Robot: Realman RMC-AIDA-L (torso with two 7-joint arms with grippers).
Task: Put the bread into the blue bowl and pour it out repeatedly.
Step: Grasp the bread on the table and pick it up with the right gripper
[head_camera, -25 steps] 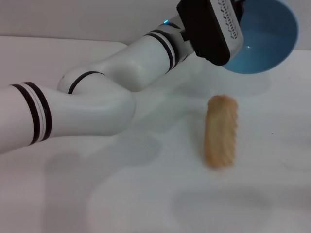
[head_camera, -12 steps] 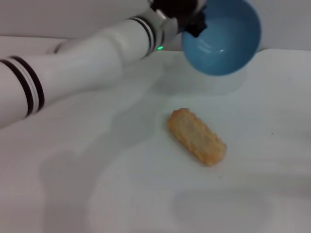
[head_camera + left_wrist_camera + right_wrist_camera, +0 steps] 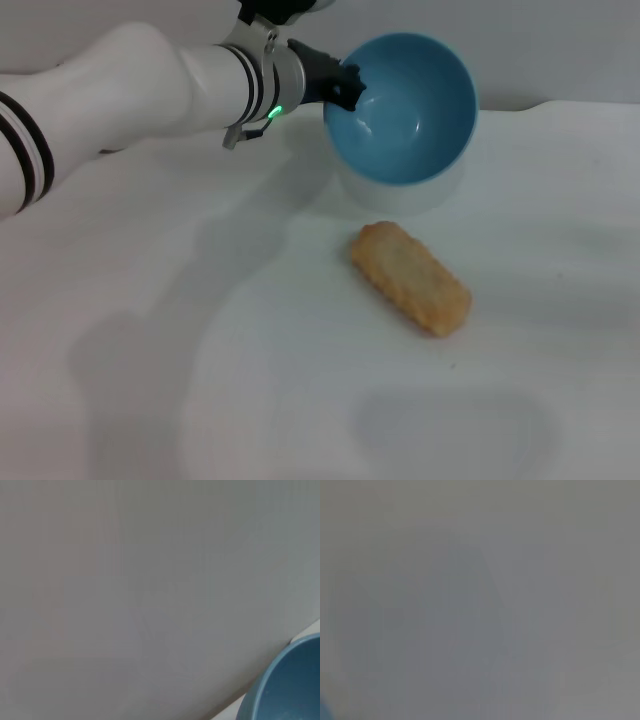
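Observation:
The blue bowl (image 3: 405,105) is at the back of the white table, held tilted with its empty opening facing forward and toward me. My left gripper (image 3: 340,85) is shut on the bowl's left rim, its arm reaching in from the left. The bowl's rim also shows in the left wrist view (image 3: 285,690). The bread (image 3: 410,277), a golden-tan ridged loaf, lies flat on the table just in front of the bowl, slanted from back-left to front-right, apart from it. My right gripper is out of view.
The white table (image 3: 250,380) spreads all around the bread. A grey wall runs behind the table's back edge (image 3: 560,50). The right wrist view shows a plain grey surface with a bit of blue in the lower left corner.
The left arm has swung the bowl leftward and lower, from the upper right toward the table's back centre. The bread has come to rest on a slant.

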